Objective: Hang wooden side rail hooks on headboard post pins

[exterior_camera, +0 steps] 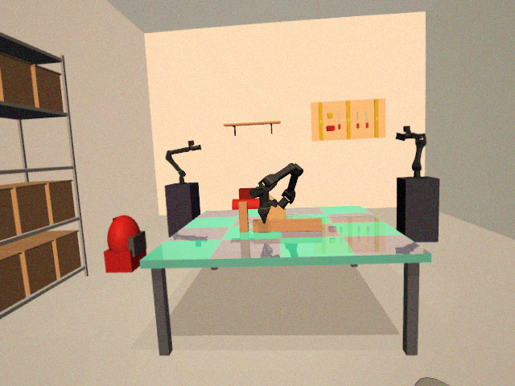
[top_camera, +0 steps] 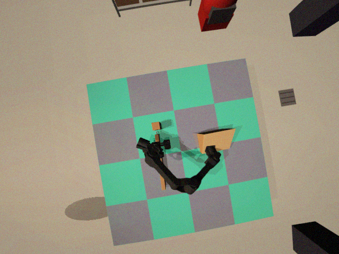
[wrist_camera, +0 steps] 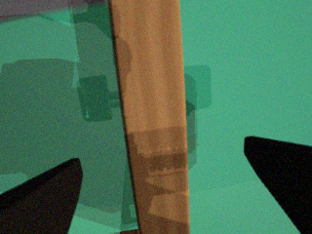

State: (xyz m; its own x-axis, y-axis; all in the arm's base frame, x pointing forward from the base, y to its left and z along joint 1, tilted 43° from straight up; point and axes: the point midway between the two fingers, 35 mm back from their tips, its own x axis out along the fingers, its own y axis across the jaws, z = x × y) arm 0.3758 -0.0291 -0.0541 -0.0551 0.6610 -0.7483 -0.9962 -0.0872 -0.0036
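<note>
The wooden side rail (top_camera: 163, 184) (exterior_camera: 295, 224) (wrist_camera: 151, 58) lies along the table on its narrow edge, its hook end facing the post. The headboard post (top_camera: 155, 126) (exterior_camera: 243, 215) stands upright beyond that end, with a small gap between them. The steel hooks (top_camera: 157, 132) show as a tiny grey shape in the gap; they are too small to judge against the pins, and the slot and pins are not visible. My gripper (exterior_camera: 264, 220) (wrist_camera: 165, 156) is open and empty, pointing down over the rail near its hook end. In the wrist view one finger stands on each side of the rail.
A wooden block with slanted sides (top_camera: 219, 140) (exterior_camera: 276, 213) stands by the arm's base. The checkered green and grey table (top_camera: 110, 102) (exterior_camera: 286, 260) carries everything. Beyond it are dark pedestals (exterior_camera: 417, 211), a red machine (exterior_camera: 123, 240) and a shelf rack.
</note>
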